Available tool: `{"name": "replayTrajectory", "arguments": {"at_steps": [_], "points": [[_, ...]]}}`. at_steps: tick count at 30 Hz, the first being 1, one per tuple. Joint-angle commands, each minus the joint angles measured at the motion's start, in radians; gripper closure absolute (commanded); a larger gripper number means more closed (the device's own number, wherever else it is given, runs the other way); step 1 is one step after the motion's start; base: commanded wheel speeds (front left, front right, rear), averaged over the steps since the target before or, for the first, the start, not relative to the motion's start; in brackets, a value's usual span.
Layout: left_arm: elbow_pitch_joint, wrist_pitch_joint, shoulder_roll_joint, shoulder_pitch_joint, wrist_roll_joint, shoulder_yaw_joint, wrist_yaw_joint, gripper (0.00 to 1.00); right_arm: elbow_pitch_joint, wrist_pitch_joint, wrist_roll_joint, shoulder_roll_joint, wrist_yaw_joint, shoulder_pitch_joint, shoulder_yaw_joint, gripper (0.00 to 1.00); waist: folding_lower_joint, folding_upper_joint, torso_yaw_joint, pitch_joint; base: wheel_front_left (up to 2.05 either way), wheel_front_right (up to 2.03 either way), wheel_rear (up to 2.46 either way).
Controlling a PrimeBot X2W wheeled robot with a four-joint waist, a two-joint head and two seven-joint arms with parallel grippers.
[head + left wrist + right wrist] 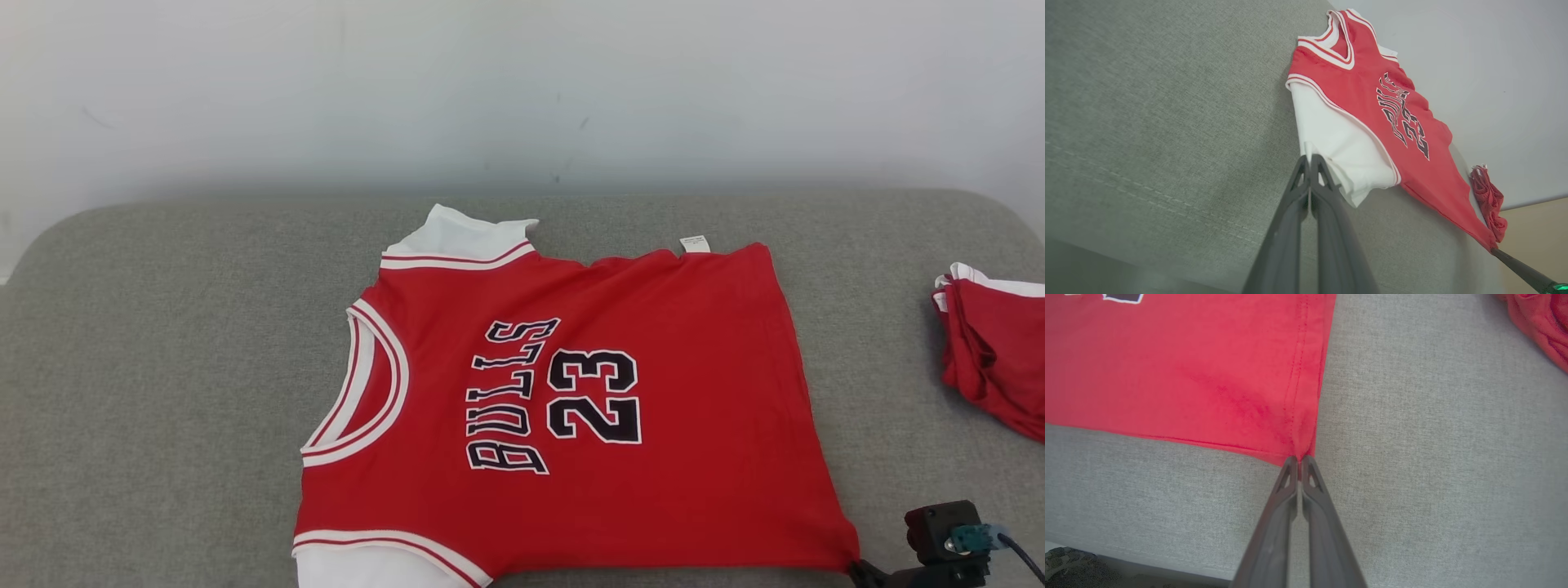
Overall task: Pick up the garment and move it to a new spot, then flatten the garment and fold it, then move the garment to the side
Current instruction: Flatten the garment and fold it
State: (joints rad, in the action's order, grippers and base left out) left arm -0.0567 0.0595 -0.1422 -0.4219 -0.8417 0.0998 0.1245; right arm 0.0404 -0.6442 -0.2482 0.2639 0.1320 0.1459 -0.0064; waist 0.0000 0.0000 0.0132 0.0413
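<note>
The left gripper (1309,160) has its two dark fingers pressed together, pinching the edge of the white sleeve (1339,143) of the jersey (702,408). A small fold of white cloth sticks up just past its tips. From there the sleeve spreads away and to the right of the fingers, and beyond it lies the red body with its black lettering, the neck opening at the far end. The right gripper (1299,459) also has its fingers closed, nipping the red hem corner right at its tips. The stitched bottom hem runs straight ahead from the pinch, and the red cloth lies flat ahead and to the left of the fingers. The jersey lies spread front side up on the grey cushion (163,367), held at these two near corners. Bare grey fabric lies under and around both sets of fingers. Farther ahead and to the right of the right gripper, apart from the jersey, a crumpled red bundle (992,359) with white trim sits on the same cushion. A pale wall (522,82) rises behind the cushion's far edge.
</note>
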Motion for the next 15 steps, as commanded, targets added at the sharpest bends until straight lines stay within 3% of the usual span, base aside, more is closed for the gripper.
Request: {"name": "replayTrajectory", "arguments": {"at_steps": [1,5,8,11,15], "points": [[-0.019,-0.008,-0.006,-0.014,-0.014,-0.005,0.003,1.00,0.013,-0.005,0.016,-0.003,-0.003,0.020,-0.019,1.00,0.0000,0.0000,-0.006,0.002,0.00,0.00,0.00],[-0.055,-0.099,-0.017,-0.050,-0.088,0.023,0.001,1.00,0.039,-0.022,0.034,-0.014,-0.003,0.038,-0.031,1.00,0.0000,0.0000,-0.021,0.005,0.00,0.00,0.00],[-0.073,-0.182,-0.054,-0.074,-0.096,0.031,-0.047,1.00,0.047,-0.025,0.045,-0.017,-0.003,0.043,-0.040,1.00,0.0000,0.0000,-0.031,0.009,0.00,0.00,0.00],[-0.114,-0.183,-0.062,-0.070,-0.114,-0.004,-0.070,1.00,0.050,-0.023,0.050,-0.023,-0.003,0.040,-0.043,1.00,0.0000,0.0000,-0.037,0.012,0.00,0.00,0.00],[-0.161,-0.157,-0.053,-0.016,-0.126,-0.016,-0.050,1.00,0.059,0.010,0.041,-0.033,-0.003,0.018,-0.041,1.00,0.0000,0.0000,-0.045,0.016,0.00,0.00,0.00]]}}
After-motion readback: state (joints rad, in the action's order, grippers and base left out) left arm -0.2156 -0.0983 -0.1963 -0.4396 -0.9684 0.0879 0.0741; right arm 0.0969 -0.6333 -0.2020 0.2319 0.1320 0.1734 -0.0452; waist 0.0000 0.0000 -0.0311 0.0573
